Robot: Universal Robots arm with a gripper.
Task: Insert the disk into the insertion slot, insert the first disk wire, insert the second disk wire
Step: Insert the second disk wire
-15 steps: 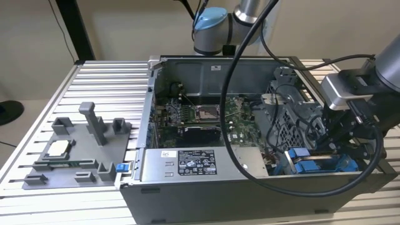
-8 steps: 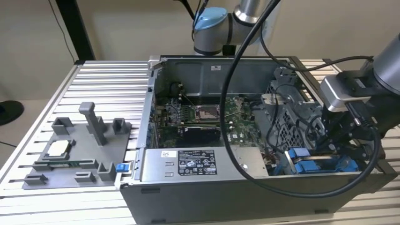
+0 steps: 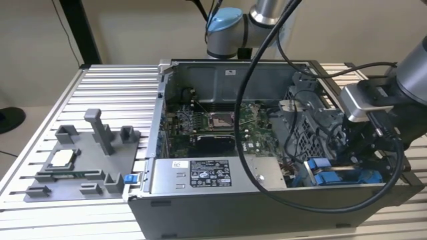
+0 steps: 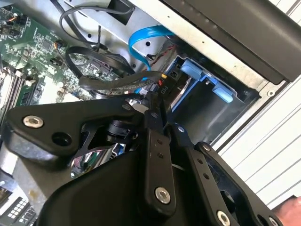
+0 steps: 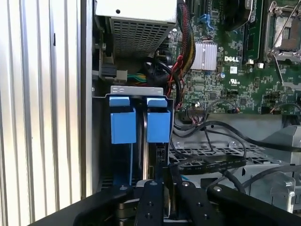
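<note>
The disk, in its blue carrier (image 5: 157,125), sits inside the insertion slot (image 5: 136,90) at the case's front corner, beside a second blue carrier (image 5: 123,125). In both wrist views my gripper (image 4: 155,101) (image 5: 165,173) is opening at the black connector of a disk wire (image 4: 120,84), a black cable with red and yellow strands. The connector is right at the disk's rear port (image 4: 165,85); I cannot tell whether it is seated. A blue flat wire (image 4: 146,34) loops above the bay. In the exterior view the gripper (image 3: 365,150) reaches down into the case on that view's right.
The open computer case (image 3: 233,197) holds the motherboard (image 3: 213,127), a labelled grey power-supply box (image 3: 210,175) and loose black cables (image 5: 211,162). A grey fixture tray (image 3: 73,175) lies on the slatted table on the exterior view's left. Thick arm cables (image 3: 257,90) hang across the case.
</note>
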